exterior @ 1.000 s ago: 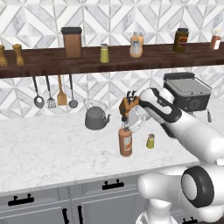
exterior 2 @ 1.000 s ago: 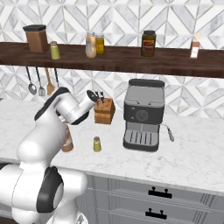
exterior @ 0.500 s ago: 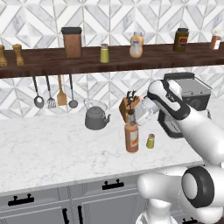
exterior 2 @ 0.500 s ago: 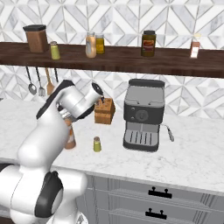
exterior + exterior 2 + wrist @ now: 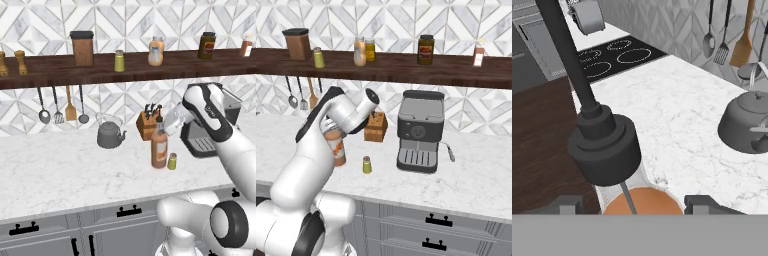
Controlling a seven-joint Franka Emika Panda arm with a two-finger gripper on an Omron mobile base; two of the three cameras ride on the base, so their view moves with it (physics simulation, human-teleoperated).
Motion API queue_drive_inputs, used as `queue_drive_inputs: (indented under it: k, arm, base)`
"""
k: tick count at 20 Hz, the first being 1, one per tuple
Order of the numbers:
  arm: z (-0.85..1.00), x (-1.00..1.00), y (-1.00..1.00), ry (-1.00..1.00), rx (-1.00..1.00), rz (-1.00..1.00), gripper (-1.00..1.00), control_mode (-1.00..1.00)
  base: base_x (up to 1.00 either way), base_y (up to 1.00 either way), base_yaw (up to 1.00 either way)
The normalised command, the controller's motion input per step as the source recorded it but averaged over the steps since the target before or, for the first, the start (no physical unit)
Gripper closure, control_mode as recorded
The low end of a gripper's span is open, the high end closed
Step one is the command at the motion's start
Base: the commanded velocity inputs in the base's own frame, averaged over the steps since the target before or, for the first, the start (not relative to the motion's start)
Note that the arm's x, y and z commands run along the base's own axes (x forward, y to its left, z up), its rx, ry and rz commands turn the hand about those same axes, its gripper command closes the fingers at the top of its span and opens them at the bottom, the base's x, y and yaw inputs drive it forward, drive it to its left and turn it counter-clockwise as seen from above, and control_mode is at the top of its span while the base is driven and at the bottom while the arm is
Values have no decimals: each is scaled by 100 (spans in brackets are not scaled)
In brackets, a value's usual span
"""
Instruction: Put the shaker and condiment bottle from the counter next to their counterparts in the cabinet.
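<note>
**End effector on the condiment bottle at the worktop**

I have the end effector (image 5: 629,202) closed around the condiment bottle (image 5: 159,148); in the hand view its fingers (image 5: 562,204) sit on either side of the glass shoulder, with the black pourer rising right in front of the camera. From the base views I cannot tell whether the bottle's base touches the worktop (image 5: 60,175) or sits just above it.

The shaker (image 5: 172,161) stands on the marble just beside the bottle, below the end effector. A wooden knife block (image 5: 376,127) is close behind it, a grey kettle (image 5: 108,135) stands off to one side, and the coffee machine (image 5: 419,131) to the other.

Well above the end effector runs the dark wooden cabinet (image 5: 45,71) shelf against the patterned tile wall. On it I see the matching yellow-green shaker (image 5: 119,60) and, near that, the squat orange bottle (image 5: 156,51). Utensils (image 5: 62,104) hang from hooks beneath.
</note>
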Motion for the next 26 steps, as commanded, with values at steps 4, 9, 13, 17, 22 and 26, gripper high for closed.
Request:
queue_drive_inputs:
  k: [4,9,13,17,22,26]
  arm:
    - [61,0,-3,0,0,-12,100,-100]
    - [48,-18,-22,1,0,-12,100,-100]
    - [37,-44,-37,0,0,-12,100,-100]
    - [32,-49,-30,0,0,-11,100,-100]
    - [39,-36,-24,0,0,-10,100,-100]
    - [55,-4,-33,0,0,-11,100,-100]
  base:
    - [0,0,0]
    - [0,0,0]
    - [0,0,0]
    - [0,0,0]
    - [0,0,0]
    - [0,0,0]
